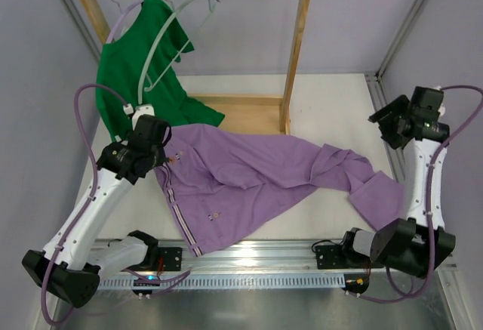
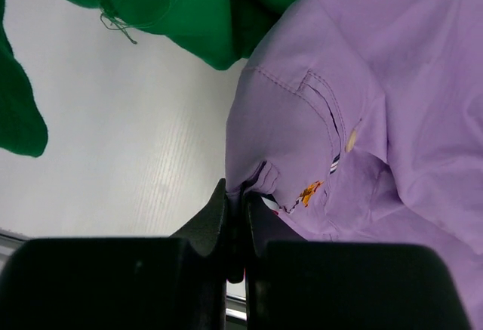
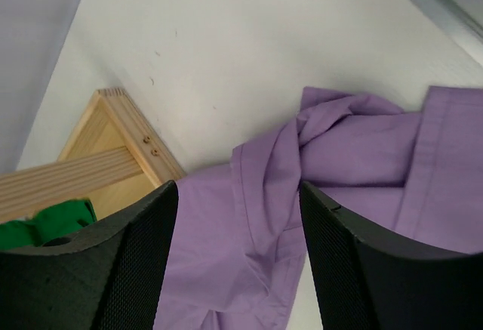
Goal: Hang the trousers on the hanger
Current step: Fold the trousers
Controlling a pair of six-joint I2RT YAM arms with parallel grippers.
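Your left gripper [image 2: 235, 220] is pinched on the waistband edge of the lilac trousers [image 1: 249, 179]. They sprawl crumpled toward your right gripper [image 3: 238, 192], with a twisted leg lying below its parted fingers. The pale grey-green hanger [image 1: 155, 49] hangs tilted, beyond your left gripper.

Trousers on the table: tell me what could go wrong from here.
1. The left tool pinches only a small fold at the waistband of the trousers; it may slip when lifted.
2. The right tool is open above the bunched legs, so they would drag unsupported.
3. The hanger hangs against the green shirt; threading could snag it.
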